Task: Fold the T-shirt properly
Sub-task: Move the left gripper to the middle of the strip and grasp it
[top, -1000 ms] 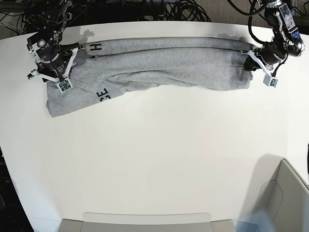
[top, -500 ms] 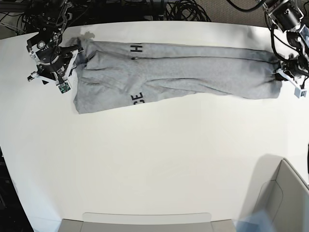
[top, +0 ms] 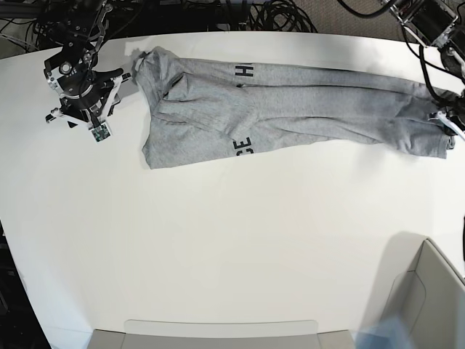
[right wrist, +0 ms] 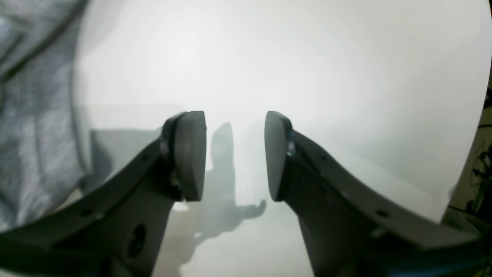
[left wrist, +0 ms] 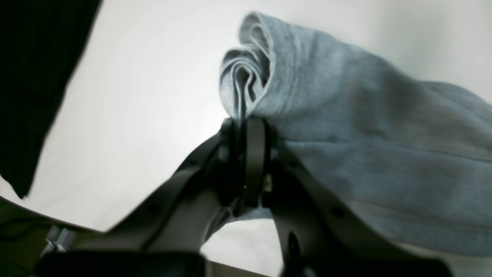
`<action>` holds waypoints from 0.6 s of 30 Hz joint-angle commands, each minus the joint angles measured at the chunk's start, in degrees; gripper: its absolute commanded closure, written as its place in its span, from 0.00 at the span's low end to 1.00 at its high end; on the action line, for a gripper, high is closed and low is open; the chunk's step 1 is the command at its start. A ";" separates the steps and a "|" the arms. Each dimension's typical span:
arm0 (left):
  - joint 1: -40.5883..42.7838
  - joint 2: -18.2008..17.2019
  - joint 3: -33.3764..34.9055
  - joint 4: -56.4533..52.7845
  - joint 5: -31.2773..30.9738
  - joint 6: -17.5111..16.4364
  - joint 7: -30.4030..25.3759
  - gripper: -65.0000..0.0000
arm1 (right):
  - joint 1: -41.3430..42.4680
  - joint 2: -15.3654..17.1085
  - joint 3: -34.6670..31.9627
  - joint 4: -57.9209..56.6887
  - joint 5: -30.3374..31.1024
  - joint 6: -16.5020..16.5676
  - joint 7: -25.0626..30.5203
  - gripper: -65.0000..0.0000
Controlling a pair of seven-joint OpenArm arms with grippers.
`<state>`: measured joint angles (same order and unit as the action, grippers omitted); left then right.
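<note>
left gripper (left wrist: 246,127): jaws clamped | right gripper (right wrist: 234,154): jaws apart, empty

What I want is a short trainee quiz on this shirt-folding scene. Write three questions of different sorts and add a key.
1. True or false: the right pincer is clamped on the T-shirt.
2. Pick one. The left pincer is: A) open over bare table; B) shut on a bunched edge of the T-shirt; C) shut on a cable.
3. Fill the gap: the lettering showing on the grey T-shirt is ___ in colour.

Key
1. False: its jaws stand apart with only table between them, and the T-shirt lies off to one side.
2. B
3. black
</note>
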<state>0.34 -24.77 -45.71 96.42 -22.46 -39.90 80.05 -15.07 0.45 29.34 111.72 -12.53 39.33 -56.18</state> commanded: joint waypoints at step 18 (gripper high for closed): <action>8.41 18.40 23.16 20.19 -0.44 -0.10 -0.05 1.00 | 0.61 0.48 -2.40 0.94 -0.17 0.67 0.58 0.61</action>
<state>9.21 -6.15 -22.59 115.66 -22.28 -39.92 80.55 -14.92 0.47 26.83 111.70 -12.99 39.33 -56.18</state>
